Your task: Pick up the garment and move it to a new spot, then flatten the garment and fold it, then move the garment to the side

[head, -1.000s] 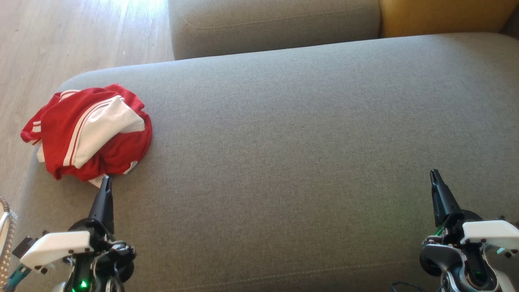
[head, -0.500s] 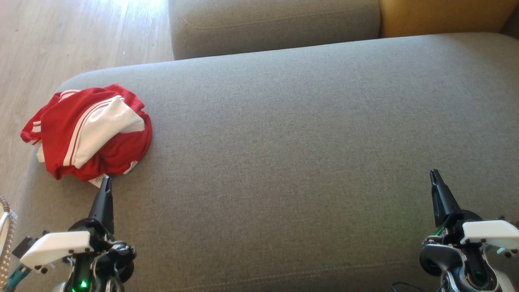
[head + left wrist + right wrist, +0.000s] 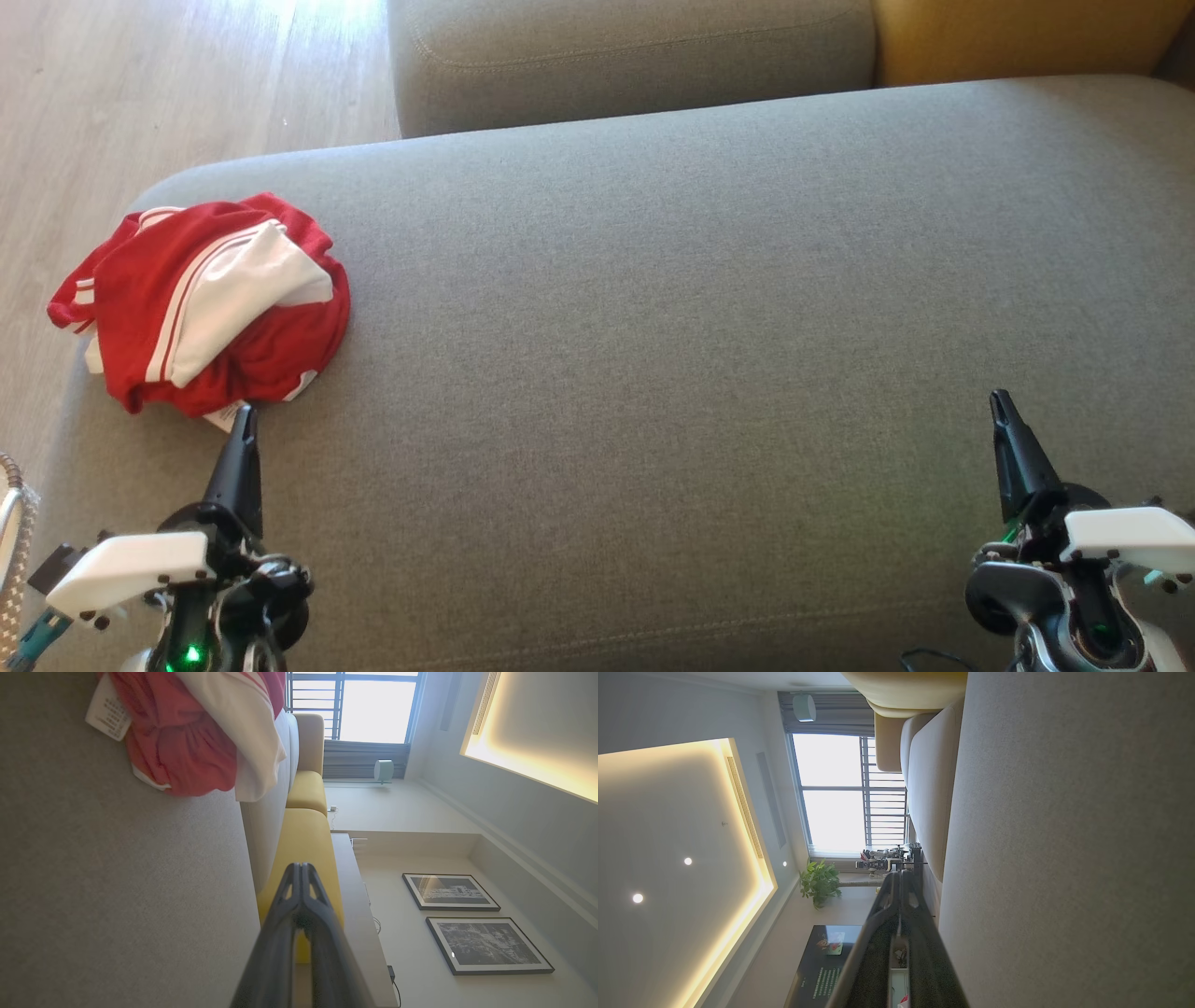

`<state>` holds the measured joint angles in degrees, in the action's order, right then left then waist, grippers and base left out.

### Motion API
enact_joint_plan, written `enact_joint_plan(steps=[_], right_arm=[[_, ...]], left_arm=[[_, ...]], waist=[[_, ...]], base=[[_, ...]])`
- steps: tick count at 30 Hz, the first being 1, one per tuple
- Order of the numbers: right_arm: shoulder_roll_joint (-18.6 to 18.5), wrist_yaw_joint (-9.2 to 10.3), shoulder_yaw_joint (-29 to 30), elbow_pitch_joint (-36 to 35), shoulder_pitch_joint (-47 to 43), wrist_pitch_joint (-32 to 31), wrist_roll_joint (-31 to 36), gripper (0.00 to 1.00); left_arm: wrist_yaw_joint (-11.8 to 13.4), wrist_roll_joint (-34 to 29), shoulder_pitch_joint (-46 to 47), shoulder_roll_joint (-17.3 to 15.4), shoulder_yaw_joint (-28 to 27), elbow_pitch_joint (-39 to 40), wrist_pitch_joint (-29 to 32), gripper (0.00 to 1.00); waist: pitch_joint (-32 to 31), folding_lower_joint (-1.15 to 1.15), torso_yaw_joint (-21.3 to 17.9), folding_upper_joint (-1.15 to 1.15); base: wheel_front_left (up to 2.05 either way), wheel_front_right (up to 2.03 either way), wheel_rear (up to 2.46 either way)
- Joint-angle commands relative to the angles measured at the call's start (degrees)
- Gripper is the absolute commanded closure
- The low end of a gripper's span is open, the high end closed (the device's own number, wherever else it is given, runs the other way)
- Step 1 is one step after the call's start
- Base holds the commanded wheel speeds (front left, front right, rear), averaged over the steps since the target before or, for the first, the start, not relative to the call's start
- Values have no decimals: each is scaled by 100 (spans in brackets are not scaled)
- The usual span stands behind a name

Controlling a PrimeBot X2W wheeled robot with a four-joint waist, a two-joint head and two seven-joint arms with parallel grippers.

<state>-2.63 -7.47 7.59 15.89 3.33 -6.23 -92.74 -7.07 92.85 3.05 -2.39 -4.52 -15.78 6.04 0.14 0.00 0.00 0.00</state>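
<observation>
Garment (image 3: 210, 303) crumpled, same spot as before

Head down onto sofa (image 3: 653, 327), wrists sideways, left sharing garment (image 3: 201, 303)

Long black tapering fingers tip the left gripper (image 3: 245, 413) and right gripper (image 3: 999, 398). White screw-studded plates (image 3: 131, 569) cap both wrists; a green light (image 3: 191, 653) glows.

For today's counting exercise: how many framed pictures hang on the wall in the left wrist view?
2. The upper framed picture sits right of centre; the lower framed picture just below it. Others may hang beyond the frame.
</observation>
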Motion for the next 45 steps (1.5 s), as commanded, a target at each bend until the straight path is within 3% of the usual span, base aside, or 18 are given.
enact_joint_plan(steps=[1, 14, 15, 21, 33, 45], right_arm=[[-25, -2, -107, -179, 295, -24, 57, 100], [-25, -2, -107, -179, 295, -24, 57, 100], [0, 0, 0, 0, 0, 0, 0, 0], [62, -2, -70, 362, -218, 20, -5, 0], [52, -2, -333, 306, -197, 208, 63, 0], [45, -2, -344, 96, -222, 414, 1242, 0]], left_arm=[[-42, -68, 323, -49, -200, 167, 44, 100], [-42, -68, 323, -49, -199, 167, 44, 100], [0, -1, 0, 0, 0, 0, 0, 0], [18, 2, -251, 47, 43, -354, -25, 0], [13, -177, -246, 33, 258, -171, -215, 0], [64, -1430, -263, 29, 273, 178, -417, 0]], waist=[[0, 0, 0, 0], [0, 0, 0, 0], [0, 0, 0, 0], [2, 0, 0, 0], [3, 0, 16, 0], [10, 0, 42, 0]], base=[[0, 0, 0], [0, 0, 0], [0, 0, 0], [0, 0, 0], [0, 0, 0], [0, 0, 0]])
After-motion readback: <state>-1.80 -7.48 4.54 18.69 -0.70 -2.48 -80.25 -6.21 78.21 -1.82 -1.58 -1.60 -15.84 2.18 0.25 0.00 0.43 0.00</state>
